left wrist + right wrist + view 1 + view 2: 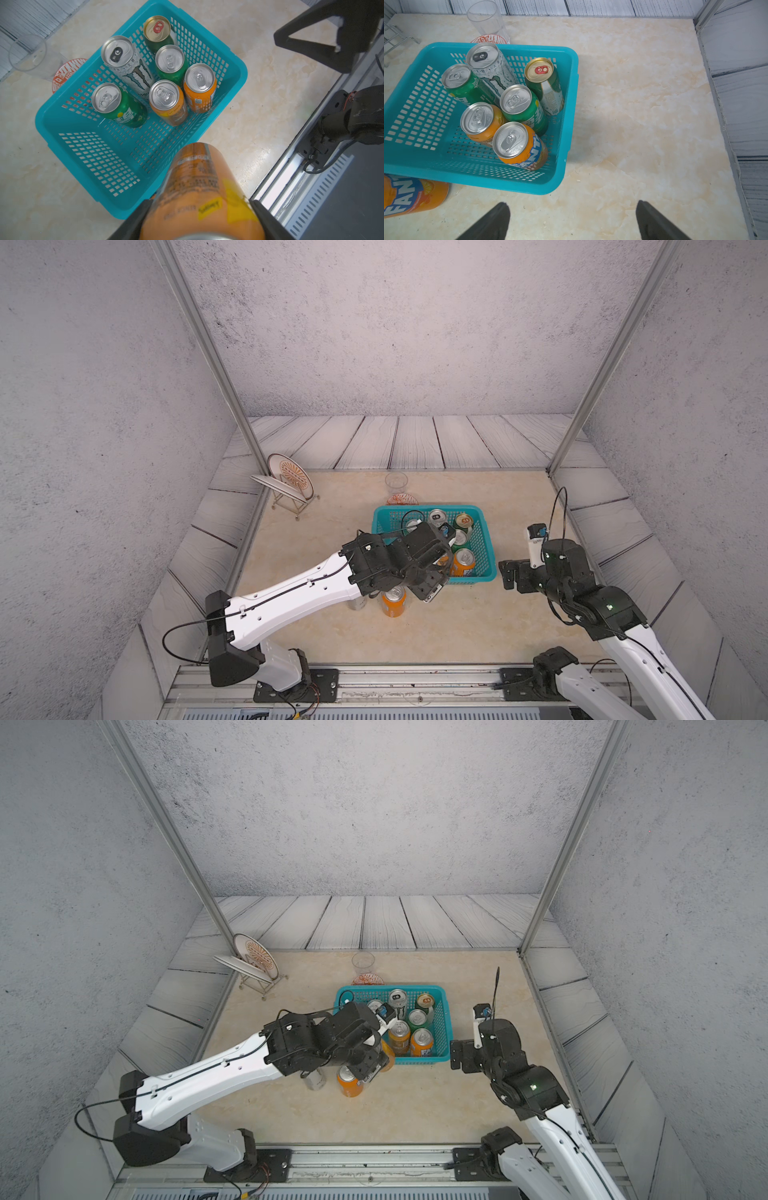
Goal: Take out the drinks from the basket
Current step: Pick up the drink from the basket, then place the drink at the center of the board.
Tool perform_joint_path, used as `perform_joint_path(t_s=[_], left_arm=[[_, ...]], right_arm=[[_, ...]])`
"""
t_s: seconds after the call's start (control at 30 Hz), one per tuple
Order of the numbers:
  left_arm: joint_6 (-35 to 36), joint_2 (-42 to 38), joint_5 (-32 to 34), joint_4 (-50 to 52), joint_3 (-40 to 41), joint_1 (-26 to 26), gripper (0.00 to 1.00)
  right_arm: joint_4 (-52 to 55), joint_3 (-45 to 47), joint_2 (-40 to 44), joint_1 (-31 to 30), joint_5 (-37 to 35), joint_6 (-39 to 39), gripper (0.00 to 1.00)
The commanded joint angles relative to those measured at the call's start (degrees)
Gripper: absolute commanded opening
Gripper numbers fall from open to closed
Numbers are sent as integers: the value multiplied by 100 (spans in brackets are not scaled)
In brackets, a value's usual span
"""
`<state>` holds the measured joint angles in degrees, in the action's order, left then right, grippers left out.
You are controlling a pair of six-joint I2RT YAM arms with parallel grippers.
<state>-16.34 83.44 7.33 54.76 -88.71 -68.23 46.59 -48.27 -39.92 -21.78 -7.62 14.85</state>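
The teal basket (489, 548) (41, 116) (568, 83) sits mid-table. Several drinks stand in its right half: a tall silver-white can (128, 66), three green cans, one of them gold-topped (156, 28), and two orange cans (519, 145). My left gripper (200, 201) (380, 1052) is shut on another orange can (199, 187) and holds it above the basket's near-left corner. On the table in front of that corner stand an orange can (394, 601) and a silver-white can (315, 1079). My right gripper (572, 220) (507, 572) hangs open over bare table, right of the basket.
A clear glass cup (395, 483) and an orange-patterned bowl (402, 499) stand just behind the basket. A wire rack with plates (289, 481) is at the back left. Metal posts rise at both back corners, and a rail (415, 684) runs along the front edge.
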Motion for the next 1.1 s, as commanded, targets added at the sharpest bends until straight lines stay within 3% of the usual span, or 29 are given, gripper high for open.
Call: perform_joint_path(t_s=[0.0, 0.33, 1.07], left_arm=[[-115, 38, 110, -275, 22, -145, 68], [-399, 291, -102, -700, 361, -397, 68], [-679, 1032, 370, -1145, 1094, -420, 68]], right_arm=[[-38, -56, 0, 22, -29, 52, 99], [-24, -64, 11, 22, -38, 62, 99], [-36, -92, -86, 21, -38, 57, 99]])
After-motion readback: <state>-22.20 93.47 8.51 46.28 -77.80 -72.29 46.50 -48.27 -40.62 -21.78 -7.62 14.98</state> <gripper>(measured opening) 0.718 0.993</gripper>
